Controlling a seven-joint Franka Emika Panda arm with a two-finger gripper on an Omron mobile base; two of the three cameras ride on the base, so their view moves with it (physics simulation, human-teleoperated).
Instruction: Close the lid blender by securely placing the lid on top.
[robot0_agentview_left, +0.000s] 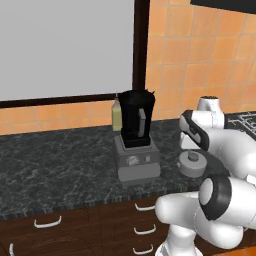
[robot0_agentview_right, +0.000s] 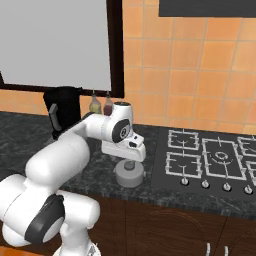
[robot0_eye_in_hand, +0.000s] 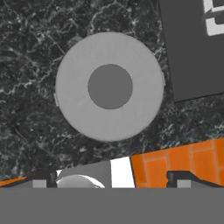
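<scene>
The white arm reaches forward over the dark marble counter, its forearm bent down so the hand hangs wrist-up, pointing straight at the worktop. The gripper stands released — its two dark fingertips are set wide apart at the bottom of the hand view, with nothing between them.

Directly beneath it lies the lid, a round light-grey disc with a darker raised knob at its centre, flat on the counter and knob up. In the left base view the lid sits near the counter's front edge, to the right of the blender and apart from it; in the right base view the lid rests just under the hand, a gap showing between the two.

The blender — a nearly black tapered jar with a side handle on a boxy grey base with a dial — stands upright, its mouth uncovered. A pale bottle stands just behind it by the tiled wall. A stove lies to the lid's right.
</scene>
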